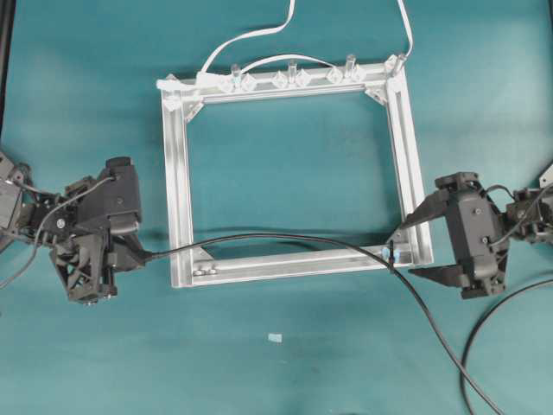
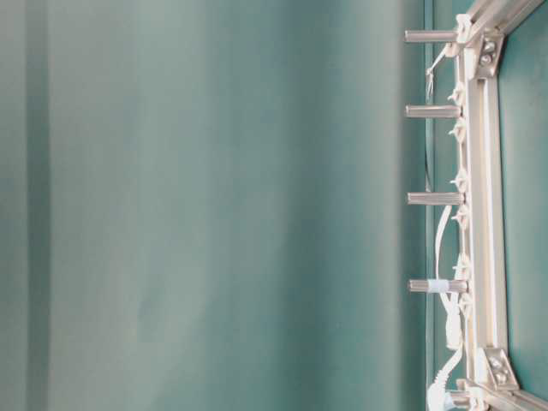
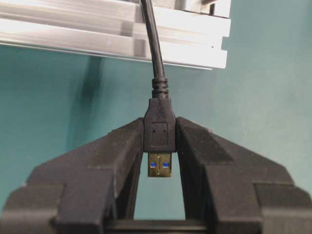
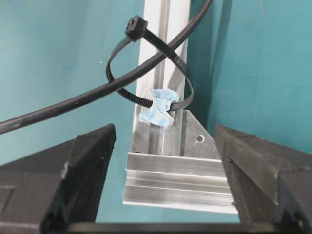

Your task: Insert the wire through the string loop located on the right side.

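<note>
In the overhead view an aluminium frame point(image 1: 289, 164) lies on the teal counter point(image 1: 285, 363). The left gripper point(image 1: 138, 252) is at the left of the picture, just outside the lower left corner of the frame. Its jaws are closed on the plug point(image 3: 159, 131) of the wire point(image 1: 285, 238). In the left wrist view the two black fingers point(image 3: 122, 146) press the black plug body from both sides, and the golden metal tip with blue inside points down between them.

From the plug the wire runs to the right, in a low arc above the lower bar of the frame, until the lower right corner. There it passes through the string loop point(image 4: 146, 63). In the right wrist view the loop looks like a thin black tie with a small square head at the top; it stands up from the frame bar, fixed with a piece of blue tape point(image 4: 158, 109), and the wire crosses inside the ring from the lower left to the upper right. After the loop the wire goes down to the lower right of the overhead picture.

The right gripper point(image 1: 404, 251) is at the right of that corner. Its jaws are wide open, one on each side of the corner, and hold nothing.

A white flat cable point(image 1: 259, 35) lies at the top bar, among the clear clips point(image 1: 294, 78).
</note>
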